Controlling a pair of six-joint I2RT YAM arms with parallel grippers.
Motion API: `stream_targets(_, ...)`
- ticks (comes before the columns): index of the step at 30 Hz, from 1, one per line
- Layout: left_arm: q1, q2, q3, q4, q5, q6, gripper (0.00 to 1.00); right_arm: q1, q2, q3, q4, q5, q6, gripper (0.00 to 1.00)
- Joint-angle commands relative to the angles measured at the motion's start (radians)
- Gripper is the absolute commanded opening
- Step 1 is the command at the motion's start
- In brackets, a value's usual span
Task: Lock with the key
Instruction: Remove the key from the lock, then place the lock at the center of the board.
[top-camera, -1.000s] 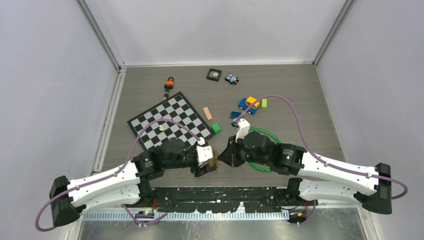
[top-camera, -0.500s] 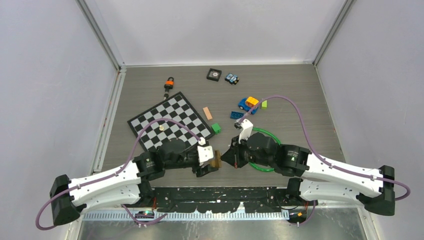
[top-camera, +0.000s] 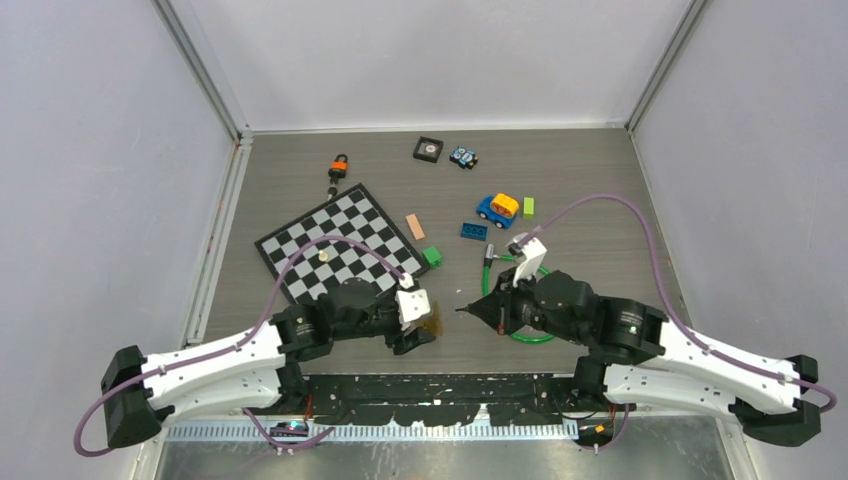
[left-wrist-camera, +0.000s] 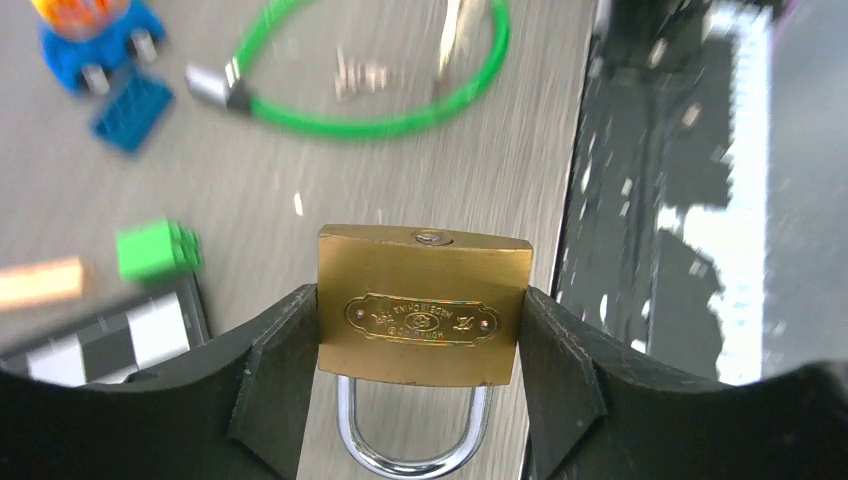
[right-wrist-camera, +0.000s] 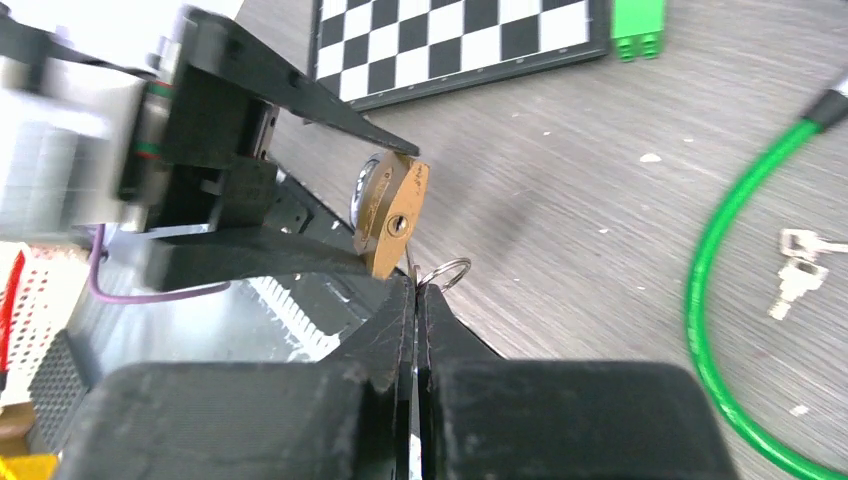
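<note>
My left gripper is shut on a brass padlock, one finger on each side of its body. Its steel shackle points back toward the wrist and its keyhole end faces outward. In the top view the padlock hangs near the table's front edge. My right gripper is shut on a small key, whose ring sticks out beside the fingertips. The key tip sits just below and short of the padlock's keyhole. In the top view the right gripper is a small gap to the right of the padlock.
A green cable lock with loose keys lies under the right arm. A chessboard, a green block, a wooden block, a blue brick, a toy car and an orange padlock lie further back.
My right arm has pulled back to the right with the key, opening a gap from the padlock. The left gripper has stayed almost still with the padlock.
</note>
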Motion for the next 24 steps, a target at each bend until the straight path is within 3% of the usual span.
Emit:
stream_targets(1, 0.013, 0.041, 0.012, -0.151, -0.061, -0.010, 0.00, -0.010, -0.083, 0.018, -0.114, 0.114, -0.035, 0.01)
stream_targets(8, 0.012, 0.024, 0.004, -0.151, -0.089, -0.018, 0.00, -0.010, -0.135, 0.003, -0.173, 0.136, -0.029, 0.01)
stream_targets(12, 0.012, 0.058, 0.014, -0.140, -0.111, -0.067, 0.00, -0.010, -0.089, -0.026, -0.173, 0.156, 0.000, 0.01)
stream_targets(14, 0.012, 0.092, 0.024, -0.131, -0.143, -0.107, 0.00, -0.011, -0.036, -0.036, -0.172, 0.171, 0.036, 0.01)
stream_targets(17, 0.012, 0.140, 0.029, -0.080, -0.135, -0.161, 0.00, -0.033, 0.094, -0.038, -0.144, 0.055, 0.067, 0.03)
stream_targets(24, 0.010, 0.224, -0.001, 0.076, -0.136, -0.229, 0.00, -0.115, 0.325, -0.088, 0.055, -0.089, 0.135, 0.08)
